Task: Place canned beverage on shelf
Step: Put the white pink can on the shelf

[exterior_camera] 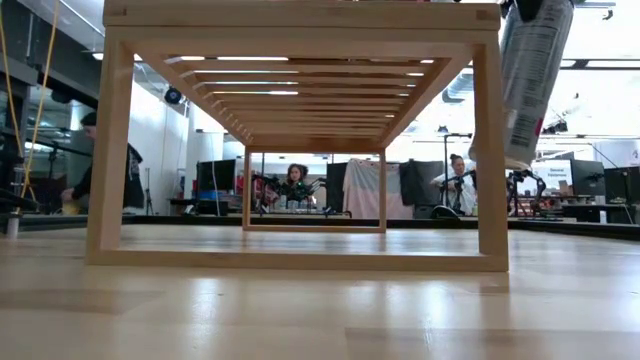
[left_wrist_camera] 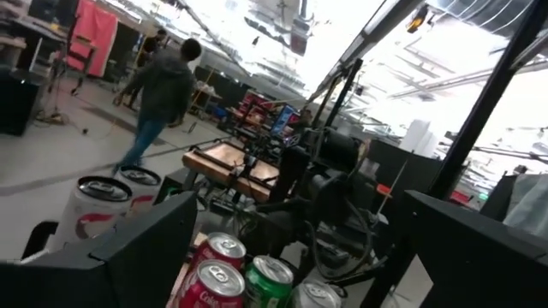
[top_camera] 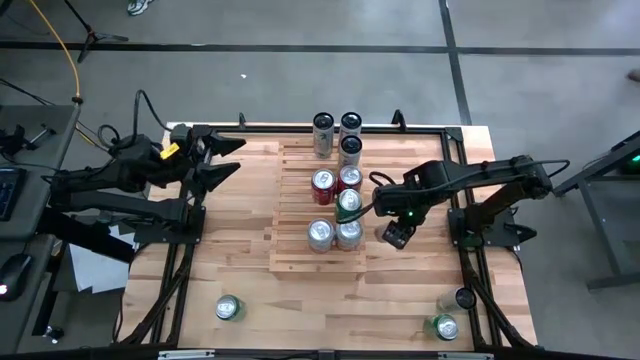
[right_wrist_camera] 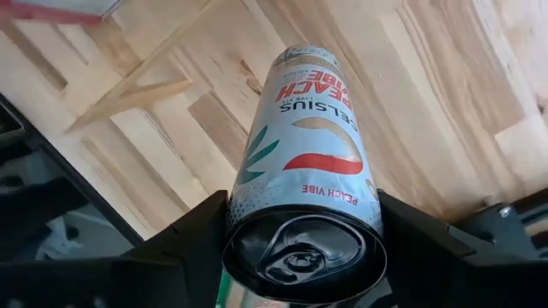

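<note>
Carrying Celsius can clamped in right gripper just beside shelf, eight cans standing there already, three loose on table, left gripper idling with fingers apart.

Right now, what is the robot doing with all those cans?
The right gripper holds a white can in the air, just beside the wooden shelf. Several cans already stand on the shelf, and a few more wait on the table. The left gripper waits open at the table's left side, holding nothing.
</note>
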Action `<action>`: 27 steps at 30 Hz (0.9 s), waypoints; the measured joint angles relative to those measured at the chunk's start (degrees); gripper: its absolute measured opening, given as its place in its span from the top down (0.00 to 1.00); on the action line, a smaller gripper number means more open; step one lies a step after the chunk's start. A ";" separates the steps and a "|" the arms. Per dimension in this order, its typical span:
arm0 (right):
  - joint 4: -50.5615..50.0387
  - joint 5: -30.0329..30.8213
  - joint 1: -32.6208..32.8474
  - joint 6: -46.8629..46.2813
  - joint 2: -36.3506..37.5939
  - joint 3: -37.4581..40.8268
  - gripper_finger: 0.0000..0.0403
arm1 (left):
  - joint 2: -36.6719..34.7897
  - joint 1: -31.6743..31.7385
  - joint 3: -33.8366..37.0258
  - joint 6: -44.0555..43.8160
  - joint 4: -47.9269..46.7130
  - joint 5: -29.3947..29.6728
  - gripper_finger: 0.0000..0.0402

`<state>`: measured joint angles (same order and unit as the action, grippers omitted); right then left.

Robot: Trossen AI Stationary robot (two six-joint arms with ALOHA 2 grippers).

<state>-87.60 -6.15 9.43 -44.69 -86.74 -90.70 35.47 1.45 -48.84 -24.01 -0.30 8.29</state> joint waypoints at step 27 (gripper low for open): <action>-0.87 17.91 0.00 2.65 25.73 -0.09 0.42 | 16.19 -5.77 -8.58 3.88 9.12 -2.46 0.00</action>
<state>-88.47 11.75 9.43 -42.04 -61.01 -90.78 51.66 -4.32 -57.42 -20.14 8.82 5.84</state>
